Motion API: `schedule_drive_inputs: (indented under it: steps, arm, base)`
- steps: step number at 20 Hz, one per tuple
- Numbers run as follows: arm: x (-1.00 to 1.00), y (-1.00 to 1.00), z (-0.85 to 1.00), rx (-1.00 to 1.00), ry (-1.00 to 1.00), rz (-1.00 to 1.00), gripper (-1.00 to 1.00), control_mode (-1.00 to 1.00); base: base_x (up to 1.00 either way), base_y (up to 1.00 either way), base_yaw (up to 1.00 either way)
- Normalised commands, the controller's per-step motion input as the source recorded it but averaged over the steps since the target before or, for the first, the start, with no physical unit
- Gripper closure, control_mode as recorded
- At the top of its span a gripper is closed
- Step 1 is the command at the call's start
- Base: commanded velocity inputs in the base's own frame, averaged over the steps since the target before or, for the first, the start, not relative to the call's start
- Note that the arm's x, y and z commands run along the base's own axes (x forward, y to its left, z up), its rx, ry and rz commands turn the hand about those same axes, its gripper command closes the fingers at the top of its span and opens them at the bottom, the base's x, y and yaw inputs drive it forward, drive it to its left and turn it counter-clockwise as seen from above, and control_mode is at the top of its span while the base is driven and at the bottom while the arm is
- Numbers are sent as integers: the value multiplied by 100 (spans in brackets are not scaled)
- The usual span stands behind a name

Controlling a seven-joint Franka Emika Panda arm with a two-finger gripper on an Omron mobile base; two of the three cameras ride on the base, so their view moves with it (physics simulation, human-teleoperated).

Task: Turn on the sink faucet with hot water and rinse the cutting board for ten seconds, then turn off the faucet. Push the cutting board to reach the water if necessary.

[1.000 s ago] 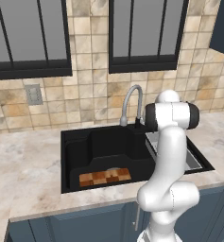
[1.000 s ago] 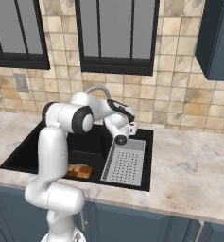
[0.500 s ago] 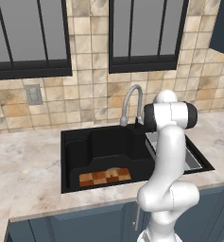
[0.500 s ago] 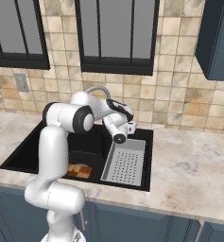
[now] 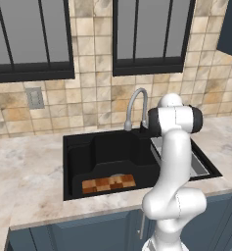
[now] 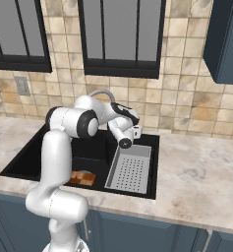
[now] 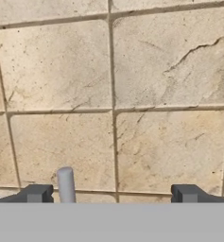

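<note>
Marble-look beige stone bench [image 5: 24,181] wraps around the large matte black rectangular sink [image 5: 83,147], where the grey perforated metal drainer tray [image 6: 131,170] fills the right side and the small checkered tan-and-brown wooden cutting board [image 5: 108,184] lies flat on the basin floor by the front wall. Behind the basin rises the slim silver-grey gooseneck sink faucet [image 5: 136,104], and the white arm reaches to its base. Close to the tan tiled wall [image 7: 132,94], the tool [image 7: 112,193] stands spread wide, pinching nothing, with a pale grey rod [image 7: 65,184] just inside its left fingertip [image 7: 35,193].
</note>
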Motion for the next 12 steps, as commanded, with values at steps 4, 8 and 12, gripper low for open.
schedule_drive_inputs:
  steps: [4,8,12]
  arm:
    - [9,0,0,0,0,0,-100,-100]
    - [4,0,0,0,0,0,-100,-100]
    - [5,0,0,0,0,0,-100,-100]
  base:
    - [0,0,0]
    - [0,0,0]
    - [0,0,0]
